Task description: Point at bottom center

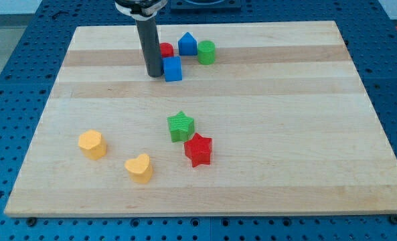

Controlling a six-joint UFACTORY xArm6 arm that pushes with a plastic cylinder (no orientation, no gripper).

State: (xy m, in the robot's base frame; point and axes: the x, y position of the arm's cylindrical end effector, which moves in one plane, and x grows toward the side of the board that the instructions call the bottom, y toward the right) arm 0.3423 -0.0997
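My tip (153, 74) rests on the wooden board (285, 134) near the view's top, left of centre. It stands just left of a blue cube (173, 69), touching or nearly touching it. A red block (166, 49) sits partly hidden behind the rod. A blue house-shaped block (187, 44) and a green cylinder (206, 51) lie to its right. Near the board's middle are a green star (181, 126) and a red star (199, 149). A yellow hexagon-like block (92, 144) and a yellow heart (139, 167) lie at the lower left.
The board lies on a blue perforated table (11, 40). The arm's mount (140, 7) shows at the view's top edge above the rod.
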